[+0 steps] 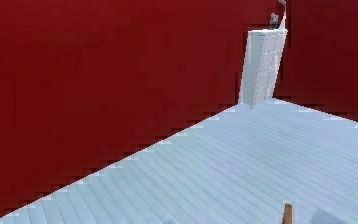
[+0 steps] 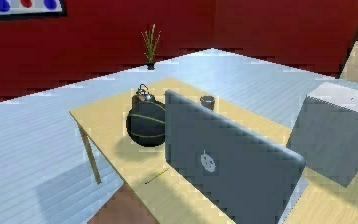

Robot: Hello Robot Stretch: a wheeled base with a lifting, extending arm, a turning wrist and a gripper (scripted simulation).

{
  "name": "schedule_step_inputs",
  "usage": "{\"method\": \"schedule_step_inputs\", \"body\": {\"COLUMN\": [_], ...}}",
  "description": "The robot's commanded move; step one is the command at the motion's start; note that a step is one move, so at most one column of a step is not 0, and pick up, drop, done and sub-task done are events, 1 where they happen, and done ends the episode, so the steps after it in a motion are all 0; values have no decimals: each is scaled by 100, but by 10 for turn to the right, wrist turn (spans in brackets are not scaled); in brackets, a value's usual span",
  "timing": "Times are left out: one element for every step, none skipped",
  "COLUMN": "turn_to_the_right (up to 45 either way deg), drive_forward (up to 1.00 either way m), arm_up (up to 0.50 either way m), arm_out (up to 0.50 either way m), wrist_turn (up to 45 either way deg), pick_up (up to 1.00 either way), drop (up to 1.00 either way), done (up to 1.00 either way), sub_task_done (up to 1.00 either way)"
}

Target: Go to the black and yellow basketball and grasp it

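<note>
A dark round ball (image 2: 146, 126) with thin yellowish lines rests on the pale wooden table (image 2: 107, 117) in the arm side view, left of centre. It sits partly behind the left edge of an open grey laptop (image 2: 227, 160). Just behind the ball stands a small dark thing with a handle (image 2: 143, 95).
A small grey cup (image 2: 207, 101) and a grey box (image 2: 332, 130) share the table. A potted plant (image 2: 151, 47) stands by the far red wall, to the right of a picture (image 2: 27, 6). In the forward view, pale plank floor (image 1: 227, 160) runs along a red wall to a white cabinet (image 1: 262, 65).
</note>
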Motion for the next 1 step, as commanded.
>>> {"method": "schedule_step_inputs", "body": {"turn_to_the_right": [0], "drive_forward": [0], "arm_up": [50], "arm_out": [0], "wrist_turn": [0], "pick_up": [0], "drop": [0], "done": [0], "sub_task_done": [0]}}
